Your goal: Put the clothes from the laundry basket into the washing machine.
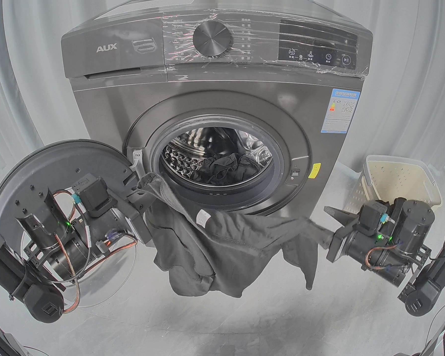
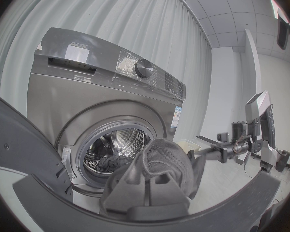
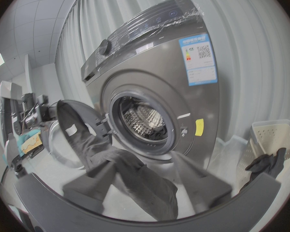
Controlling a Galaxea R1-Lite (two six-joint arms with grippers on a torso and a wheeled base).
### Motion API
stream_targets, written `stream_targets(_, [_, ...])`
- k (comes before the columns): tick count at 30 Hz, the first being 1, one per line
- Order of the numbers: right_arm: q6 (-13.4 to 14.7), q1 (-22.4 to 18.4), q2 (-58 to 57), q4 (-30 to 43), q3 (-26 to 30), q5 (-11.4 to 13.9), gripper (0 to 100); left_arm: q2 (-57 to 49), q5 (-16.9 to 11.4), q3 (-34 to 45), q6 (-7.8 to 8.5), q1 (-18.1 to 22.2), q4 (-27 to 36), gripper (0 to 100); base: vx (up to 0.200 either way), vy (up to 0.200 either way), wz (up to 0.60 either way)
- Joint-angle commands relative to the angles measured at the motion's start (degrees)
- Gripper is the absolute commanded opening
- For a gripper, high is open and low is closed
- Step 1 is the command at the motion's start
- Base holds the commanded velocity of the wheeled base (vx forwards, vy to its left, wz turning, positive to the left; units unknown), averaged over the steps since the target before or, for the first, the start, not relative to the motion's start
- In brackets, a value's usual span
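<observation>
A dark garment (image 1: 222, 243) hangs stretched before the washing machine's (image 1: 207, 95) mouth. The left gripper (image 1: 144, 184) pinches one end, and the other end lies across the right gripper (image 1: 333, 231), whose jaws are spread. Dark clothes (image 1: 227, 166) lie in the drum, and another piece (image 3: 267, 163) drapes over the laundry basket's (image 1: 405, 179) rim.

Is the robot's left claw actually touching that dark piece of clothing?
Touching. The left wrist view shows the dark garment bunched over the left gripper, pinched between its closed fingers.

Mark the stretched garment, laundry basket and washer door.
stretched garment (image 1: 222, 243), head view, middle of the hanging cloth.
laundry basket (image 1: 403, 180), head view, inner back wall.
washer door (image 1: 44, 166), head view, bare inner face.
</observation>
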Motion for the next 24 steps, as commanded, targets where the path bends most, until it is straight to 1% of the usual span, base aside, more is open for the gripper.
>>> stream_targets(1, [-0.20,3.63,0.36,-0.38,5.33,2.12,100,2.35,1.56,-3.56,-0.22,-0.49,-0.04,0,0.000,0.000,0.00])
stream_targets(4, [-0.64,3.81,1.24,-0.38,7.35,2.92,100,3.49,2.97,-4.52,-0.39,-0.49,-0.13,0,0.000,0.000,0.00])
stream_targets(7, [-1.43,3.90,2.03,-0.38,8.41,5.55,100,3.93,3.06,-4.79,-0.48,-0.40,-0.04,0,0.000,0.000,0.00])
stream_targets(9, [-1.96,4.69,2.12,-0.38,10.16,8.01,100,4.11,3.15,-5.14,-0.75,-0.49,-0.04,0,0.000,0.000,0.00])
stream_targets(11, [-2.31,6.01,2.12,-0.47,11.66,8.98,100,4.55,3.32,-5.75,-0.83,-0.49,-0.13,0,0.000,0.000,0.00])
stream_targets(14, [-2.40,7.59,2.29,-0.65,11.13,8.72,100,4.64,3.41,-5.67,-0.92,-0.57,-0.13,0,0.000,0.000,0.00])
stream_targets(15, [-2.40,7.59,2.73,-0.65,10.16,8.45,100,4.55,3.41,-5.58,-0.92,-0.75,-0.13,0,0.000,0.000,0.00])
stream_targets(17, [-2.31,7.41,4.49,-0.56,6.30,8.10,100,4.55,3.41,-5.67,-1.01,-1.72,-0.13,0,0.000,0.000,0.00])
stream_targets(19, [-2.31,7.33,5.19,-0.56,5.42,8.01,100,4.55,3.41,-5.67,-1.01,-1.98,-0.13,0,0.000,0.000,0.00])
stream_targets(20, [-2.31,7.06,8.97,-0.47,0.67,6.52,100,4.37,3.41,-5.49,-1.01,-3.47,-0.13,0,0.000,0.000,0.00])
stream_targets(21, [-2.40,7.06,11.00,-0.38,-1.35,5.46,100,4.37,3.41,-5.58,-1.01,-4.18,-0.13,0,0.000,0.000,0.00])
stream_targets(24, [-2.49,7.94,14.86,-0.47,-5.39,4.94,100,4.11,3.41,-6.19,-1.01,-5.14,-0.04,0,0.000,0.000,0.00])
